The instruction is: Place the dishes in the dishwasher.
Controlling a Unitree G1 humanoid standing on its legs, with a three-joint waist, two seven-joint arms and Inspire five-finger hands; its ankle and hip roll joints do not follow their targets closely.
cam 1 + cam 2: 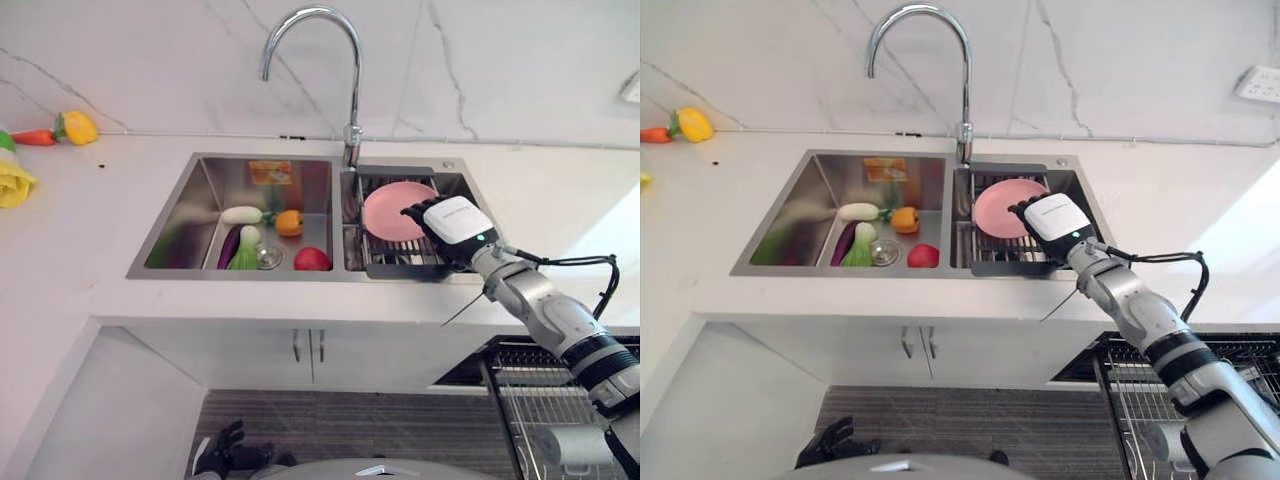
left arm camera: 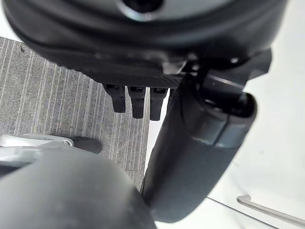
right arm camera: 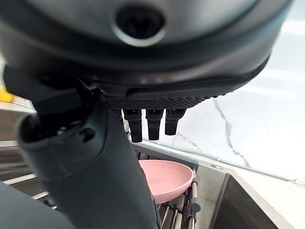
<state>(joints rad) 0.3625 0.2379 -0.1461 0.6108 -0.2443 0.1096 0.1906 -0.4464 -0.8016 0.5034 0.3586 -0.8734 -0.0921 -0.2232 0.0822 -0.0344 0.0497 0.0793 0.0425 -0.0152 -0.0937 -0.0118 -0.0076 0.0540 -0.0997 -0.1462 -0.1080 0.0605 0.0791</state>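
A double stainless steel sink (image 1: 180, 215) is set into a white counter (image 1: 90, 250), with a tall curved faucet (image 1: 330, 60) behind the divider. The left basin holds vegetables and fruit: a white radish (image 1: 241, 214), a purple eggplant (image 1: 229, 247), a green leafy vegetable (image 1: 246, 253), an orange bell pepper (image 1: 289, 222) and a red tomato (image 1: 312, 259). The right basin holds a dark wire drying rack (image 1: 395, 258), and on it lies a pink plate (image 1: 390, 210). The plate is round, plain and shallow, resting nearly flat with its open face upward.

The right robot hand (image 1: 452, 225) reaches in from the right and hovers over the plate's right edge; in its wrist view the fingers (image 3: 153, 124) extend straight above the plate without gripping it. The left robot hand (image 2: 138, 102) hangs low over a grey floor mat (image 2: 57, 95), fingers relaxed and empty. At lower right, a dishwasher rack (image 1: 545, 390) stands pulled out. A yellow pepper (image 1: 78, 127) and a carrot (image 1: 35, 137) lie at the counter's far left.
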